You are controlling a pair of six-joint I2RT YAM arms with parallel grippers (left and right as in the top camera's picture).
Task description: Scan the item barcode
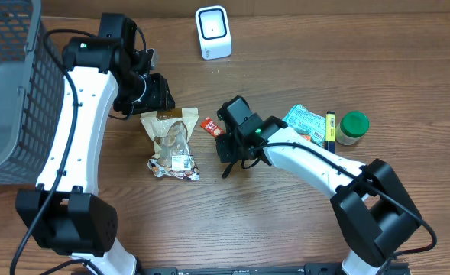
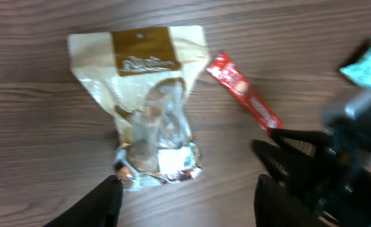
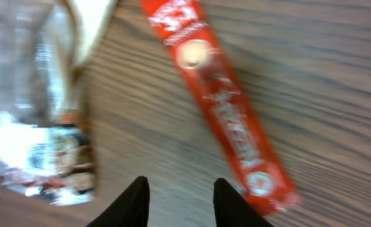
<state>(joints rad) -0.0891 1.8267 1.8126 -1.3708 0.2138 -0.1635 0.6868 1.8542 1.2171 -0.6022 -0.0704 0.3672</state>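
Wire basket (image 1: 11, 92) at table's left edge. Left gripper (image 2: 188, 205) hovers by the snack pouch (image 1: 171, 141), fingers spread, nothing between them. Pouch lies flat on the wood left of centre, with a white label patch at one end, with the barcode on it. Red stick sachet (image 1: 208, 125) lies just right of pouch. Scanner (image 1: 213, 32) stands at far edge, well apart. Right gripper (image 3: 179, 205) sits low beside sachet, jaws parted, empty.

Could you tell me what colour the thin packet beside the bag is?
The packet is red with white print, clearest in the right wrist view.
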